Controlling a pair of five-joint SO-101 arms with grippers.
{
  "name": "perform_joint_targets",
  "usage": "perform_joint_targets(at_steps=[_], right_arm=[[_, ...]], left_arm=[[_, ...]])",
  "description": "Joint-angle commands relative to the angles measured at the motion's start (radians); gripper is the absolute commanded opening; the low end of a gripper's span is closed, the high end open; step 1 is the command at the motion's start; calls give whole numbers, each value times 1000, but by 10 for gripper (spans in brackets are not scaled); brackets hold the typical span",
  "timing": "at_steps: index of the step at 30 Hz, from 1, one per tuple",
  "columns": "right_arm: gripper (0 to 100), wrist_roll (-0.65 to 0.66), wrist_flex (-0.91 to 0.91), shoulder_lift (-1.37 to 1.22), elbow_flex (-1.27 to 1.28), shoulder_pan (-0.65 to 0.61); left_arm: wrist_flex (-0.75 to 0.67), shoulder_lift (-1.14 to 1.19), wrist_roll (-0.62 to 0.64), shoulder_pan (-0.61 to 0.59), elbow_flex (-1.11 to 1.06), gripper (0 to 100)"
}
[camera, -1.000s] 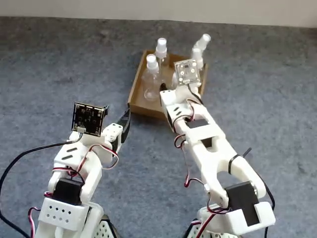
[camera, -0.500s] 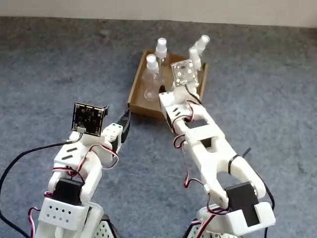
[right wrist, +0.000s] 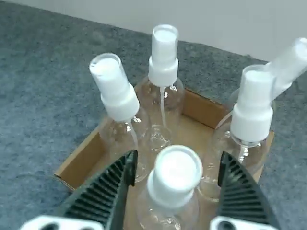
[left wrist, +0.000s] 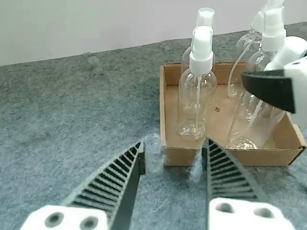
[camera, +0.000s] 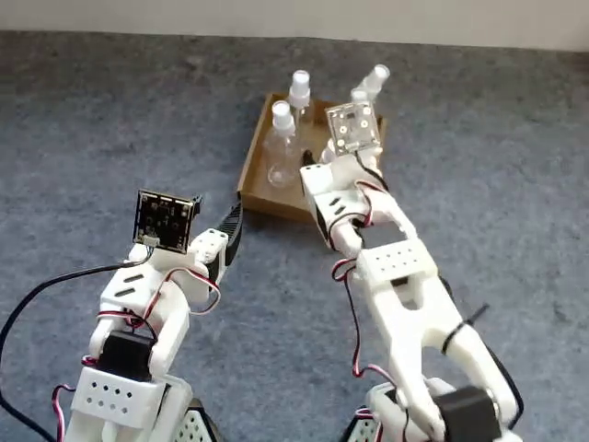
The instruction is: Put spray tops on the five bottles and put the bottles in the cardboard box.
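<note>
the cardboard box [camera: 260, 195] sits on the table [camera: 110, 110] ahead of both arms, with five bottles in it: a front-left bottle [camera: 280, 140], a back-left bottle [camera: 299, 92] behind it, a right bottle [right wrist: 249, 115] with a leaning bottle [camera: 373, 81] behind that, and a near bottle [right wrist: 175, 175] between the spread fingers of the right gripper [right wrist: 176, 160]; the left gripper [left wrist: 173, 146] is just short of the box's front wall

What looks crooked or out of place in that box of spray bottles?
One bottle at the far right corner of the cardboard box leans, its spray top tipped out past the rim. The near bottle leans too; the other bottles look upright. Nothing looks spilled or broken.
</note>
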State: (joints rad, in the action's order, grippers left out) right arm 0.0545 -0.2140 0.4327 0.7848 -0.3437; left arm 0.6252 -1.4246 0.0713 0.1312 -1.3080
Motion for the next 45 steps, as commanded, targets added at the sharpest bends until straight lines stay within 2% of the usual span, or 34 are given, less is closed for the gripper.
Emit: perform_joint_targets(at_steps=[1,4,9,14,16,18,22,27,31,36,39,41,45], right_arm=[[214,8,-96,134,-21,-4],[204,8,-206,225,-21,-2],[79,15,-367,378,-13,5],[22,18,-476,512,48,139],[19,40,-498,558,113,191],[19,115,-504,598,193,225],[19,192,-504,713,361,289],[19,227,-503,911,556,320],[19,308,-503,1087,711,320],[19,341,-504,1323,897,321],[19,347,-504,1423,992,321],[19,345,-539,1400,1036,321],[19,345,-628,1388,1046,320]], left_arm=[[-26,-5,-6,-12,5,147],[-26,-5,-6,-13,5,147],[-26,-13,-6,-16,5,147],[-23,-15,-8,-65,35,147],[-20,-15,-8,-87,62,147],[-20,-15,-17,-113,79,147],[-14,-16,-115,-188,87,147],[98,-35,-164,-237,84,147],[224,-173,-199,-240,77,148],[365,-432,-272,-242,44,147],[371,-384,-342,-242,-27,147],[368,-367,-376,-243,-101,147],[270,-389,-391,-243,-278,147]])
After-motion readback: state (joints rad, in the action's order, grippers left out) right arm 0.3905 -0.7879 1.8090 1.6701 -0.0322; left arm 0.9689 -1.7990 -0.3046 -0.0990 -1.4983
